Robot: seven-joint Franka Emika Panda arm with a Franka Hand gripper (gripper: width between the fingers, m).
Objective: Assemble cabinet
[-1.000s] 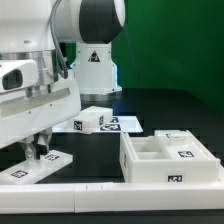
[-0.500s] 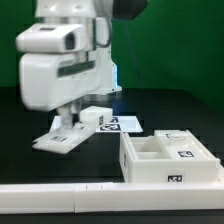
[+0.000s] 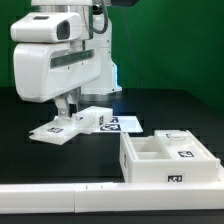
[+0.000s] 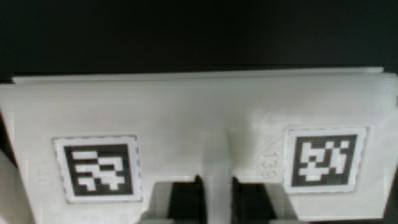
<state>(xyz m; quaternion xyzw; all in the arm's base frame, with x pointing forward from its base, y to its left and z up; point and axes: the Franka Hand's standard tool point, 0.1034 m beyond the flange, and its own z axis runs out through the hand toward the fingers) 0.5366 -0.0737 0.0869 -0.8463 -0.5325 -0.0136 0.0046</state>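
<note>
Above the black table (image 3: 170,105), toward the exterior view's left, the gripper (image 3: 63,112) is pinched onto a flat white panel (image 3: 52,131). Its jaws are closed on the panel's raised rib, and the panel juts out toward the camera with two tags facing up. Just behind it, on the exterior view's right, lies a second white piece (image 3: 97,117) with a tag on its side. It sits so close that I cannot tell whether the two touch. Past that piece the marker board (image 3: 127,122) lies flat. The open box body (image 3: 150,168) stands well apart on the exterior view's right, divided inside and tagged on its front wall and on top. A long white rail (image 3: 60,197) runs along the front edge of the table. The bulky robot arm (image 3: 60,55) fills the upper left and hides the table behind it. The panel is clear of the table. In the wrist view the panel (image 4: 196,110) fills nearly the whole frame with two blurred tags, and the gripper (image 4: 217,200) is cut off at the frame's edge.
</note>
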